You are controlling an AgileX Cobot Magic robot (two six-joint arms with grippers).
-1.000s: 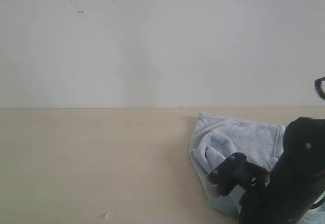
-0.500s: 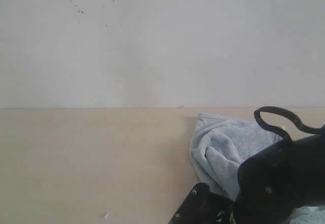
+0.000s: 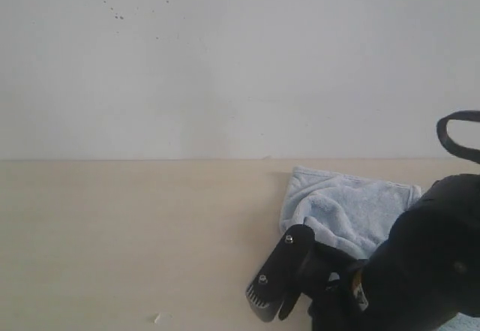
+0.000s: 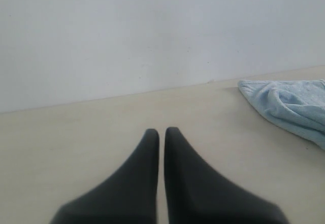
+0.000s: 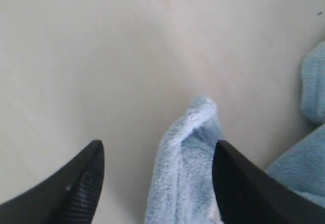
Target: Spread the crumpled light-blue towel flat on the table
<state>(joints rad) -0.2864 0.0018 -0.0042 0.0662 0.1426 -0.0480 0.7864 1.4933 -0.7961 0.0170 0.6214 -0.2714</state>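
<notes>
1. Towel (image 3: 352,207): pale blue, fluffy, crumpled, w/ folds bunched on its left side. Lies on the table (image 3: 135,233) at the right of the ext. view, far edge near the wall (image 3: 225,61). Near part is hidden behind the right arm. Left wrist view shows it (image 4: 289,104) well apart from that claw, off to one side

2. Right gripper (image 3: 274,310): black, low over the table by the towel's near-left edge. Jaws spread wide, nothing clamped. In the right wrist view (image 5: 158,153) a folded towel corner (image 5: 190,153) w/ a stitched hem lies between the two fingers (image 5: 84,183). Can't tell whether either finger touches the cloth

3. Left gripper (image 4: 161,132): black, jaws closed tip to tip w/ only a thin slit between, holding nothing. Points over bare tabletop toward the wall

4. Table: pale beige, matte. Small light fleck (image 3: 157,318) near the front edge, left of centre

5. Wall: white, a few dark specks (image 3: 118,16) upper left

6. Cable loop (image 3: 454,132): black, above the right arm at the right edge of the ext. view
</notes>
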